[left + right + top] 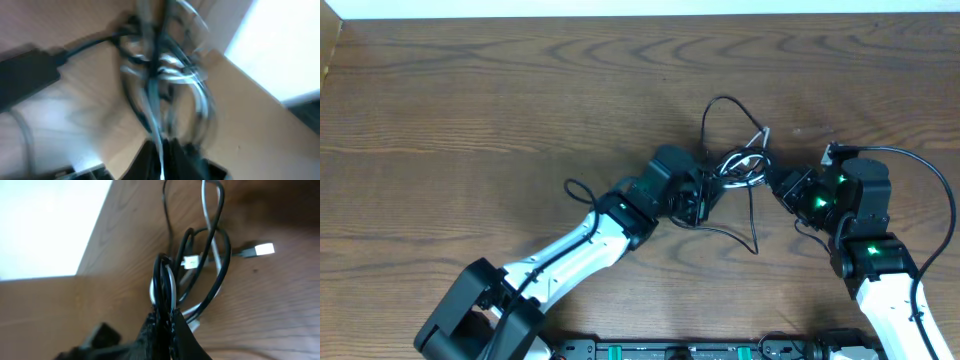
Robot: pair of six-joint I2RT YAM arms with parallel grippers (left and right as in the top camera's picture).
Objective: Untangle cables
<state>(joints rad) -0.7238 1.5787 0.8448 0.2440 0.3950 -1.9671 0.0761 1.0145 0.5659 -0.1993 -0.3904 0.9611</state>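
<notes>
starting at the left of the overhead view, the tabletop (470,110) is bare wood, and a thin black loop (578,190) lies just beside the left arm (590,235); we cannot tell whether it belongs to the bundle. next comes the left gripper (700,200), closed at the left edge of the knot; its own wrist view is blurred, but a light strand runs down between the dark fingers (150,162), so we judge it is clamped on part of the cables (740,163). the cables sit a little right of the middle of the tabletop, between the two arms, black and white cords wound into one tight clump, with a black loop arching toward the far edge and another black strand trailing toward the near edge. on the right, the right gripper (778,182) is closed on the other side of the clump; its wrist view shows black and white cords pinched between the fingers (182,330), with several loops crossing beyond them and a plug end (260,249) lying free on the wood. as for progress, we judge the work is at an early stage: both grips are set on opposite sides, but no cord is separated and the loops cross one another. what is left is nearly everything, namely pulling the clump apart and laying each cord out singly.
</notes>
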